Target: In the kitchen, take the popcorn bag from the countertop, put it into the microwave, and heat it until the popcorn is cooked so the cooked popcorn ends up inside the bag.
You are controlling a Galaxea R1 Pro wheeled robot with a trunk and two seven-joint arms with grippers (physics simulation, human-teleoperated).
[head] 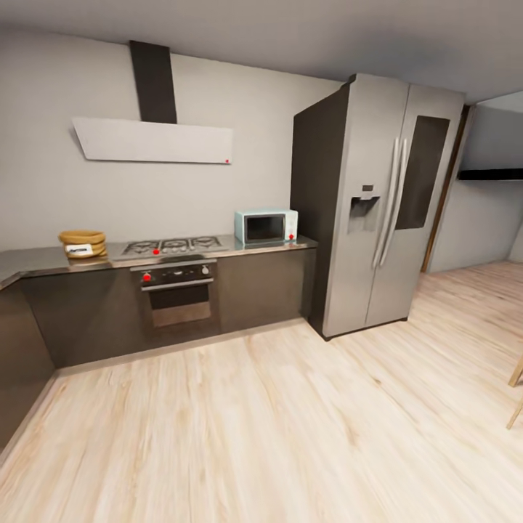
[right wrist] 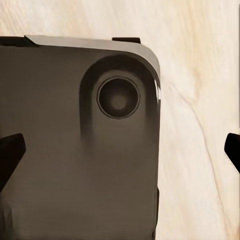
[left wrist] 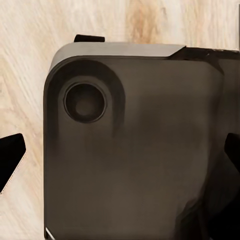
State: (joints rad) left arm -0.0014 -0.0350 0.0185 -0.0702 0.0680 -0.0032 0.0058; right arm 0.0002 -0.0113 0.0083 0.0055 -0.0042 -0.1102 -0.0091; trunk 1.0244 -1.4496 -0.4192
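Light wood floor (head: 290, 436) lies nearest; both grippers' jaws spread wide, empty. Golden-tan popcorn bag (head: 83, 244) sits near the countertop's (head: 36, 259) left end, mint-blue microwave (head: 266, 226) toward its right.

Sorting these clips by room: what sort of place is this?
A home kitchen, most likely: a gas hob over a built-in oven, a mint microwave on the countertop, and a tall fridge.

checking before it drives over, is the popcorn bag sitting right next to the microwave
No: in the head view the popcorn bag sits left of the gas hob, while the microwave stands on its other side.
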